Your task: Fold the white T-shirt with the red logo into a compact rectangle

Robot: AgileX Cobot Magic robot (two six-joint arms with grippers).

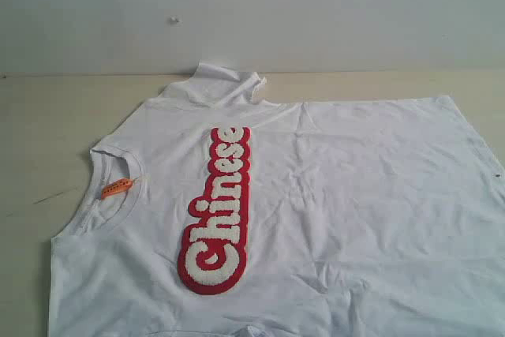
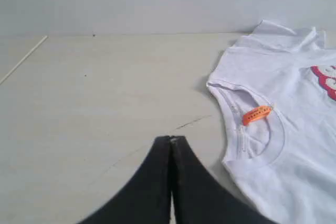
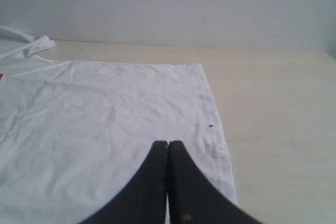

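On pale wooden table, wrinkled white T-shirt, fuzzy red logo

A pale beige wooden surface, marked by a thin dark scratch, is backed by a plain light grey wall.

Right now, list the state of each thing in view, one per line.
white T-shirt: spread out, front up, wrinkled, not yet folded.
red logo: face up, fully showing.
orange tag: lying inside the collar.
left claw: shut, empty, over bare table beside the collar.
right claw: shut, empty, over the shirt near its hem.
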